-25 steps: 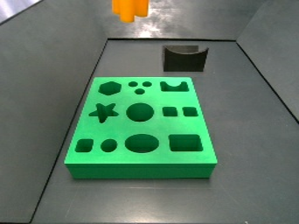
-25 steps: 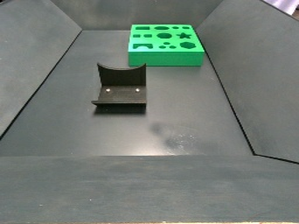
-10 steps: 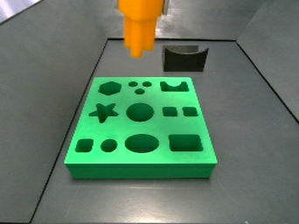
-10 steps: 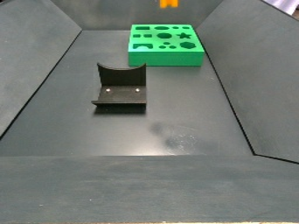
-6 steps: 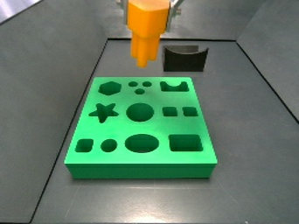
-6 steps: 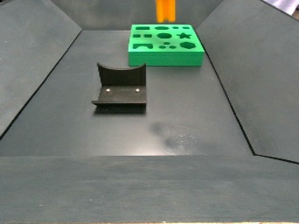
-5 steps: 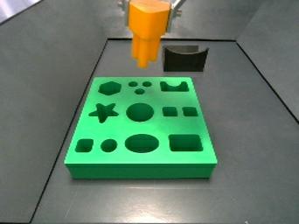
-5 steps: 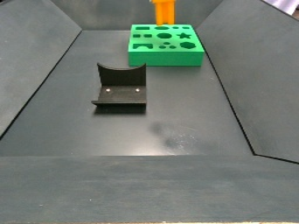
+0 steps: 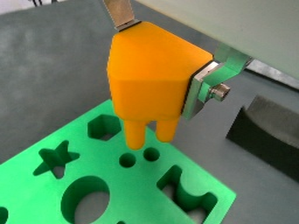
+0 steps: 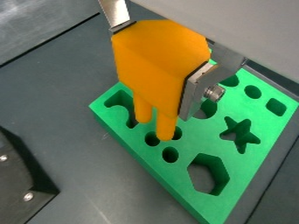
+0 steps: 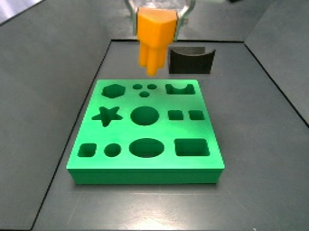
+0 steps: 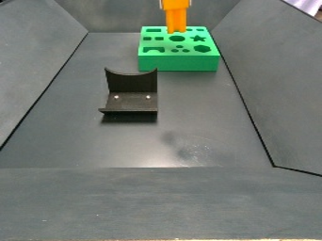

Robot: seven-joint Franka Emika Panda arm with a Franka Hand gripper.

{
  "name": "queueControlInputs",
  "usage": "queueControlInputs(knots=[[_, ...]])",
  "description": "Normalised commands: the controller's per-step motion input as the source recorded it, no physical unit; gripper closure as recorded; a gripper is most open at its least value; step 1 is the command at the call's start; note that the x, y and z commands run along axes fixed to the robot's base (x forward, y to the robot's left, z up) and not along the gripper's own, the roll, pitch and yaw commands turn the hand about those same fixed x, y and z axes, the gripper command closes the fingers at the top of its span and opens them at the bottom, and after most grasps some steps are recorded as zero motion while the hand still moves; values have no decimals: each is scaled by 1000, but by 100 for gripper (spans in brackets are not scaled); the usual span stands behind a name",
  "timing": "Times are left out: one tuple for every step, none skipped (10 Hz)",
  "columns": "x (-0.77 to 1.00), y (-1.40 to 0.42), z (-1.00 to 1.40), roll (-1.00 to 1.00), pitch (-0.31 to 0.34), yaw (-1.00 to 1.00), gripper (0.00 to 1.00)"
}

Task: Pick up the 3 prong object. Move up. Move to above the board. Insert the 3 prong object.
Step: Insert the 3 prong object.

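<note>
The end effector [image 9: 158, 52] is clamped on the 3 prong object [image 9: 149, 74], which hangs prongs-down over the board [image 11: 157, 158], near the three small holes [image 11: 144, 88] at the board's edge closest to the fixture [image 11: 191, 60]. The board lies flat on the table [image 12: 189, 132] toward one end, well apart from the fixture in a side view. To insert it well, I would first line each prong up over its own hole and keep the piece upright, then lower it straight and slowly, since a small twist would likely make the prongs catch on the green surface.
</note>
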Motion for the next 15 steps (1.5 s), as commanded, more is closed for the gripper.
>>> queueControlInputs(knots=[[-17,-49,-377,47,-261,0,100],[0,0,-360,31,-224,0,100],[0,0,-357,80,-164,0,100],[0,0,-309,91,-109,0,100],[-9,17,-223,111,-19,-51,100],[-54,3,-166,79,0,-74,100],[-23,0,-160,67,0,-57,100],[-34,9,-180,73,0,-54,100],[-34,6,-183,64,0,-51,100],[-31,0,-183,49,-3,-54,100],[-29,0,-183,41,-9,-54,100],[-49,49,-200,69,0,-34,100],[-74,117,-151,31,0,-29,100],[-60,103,-137,10,0,-29,100],[-46,106,-131,1,0,-26,100]])
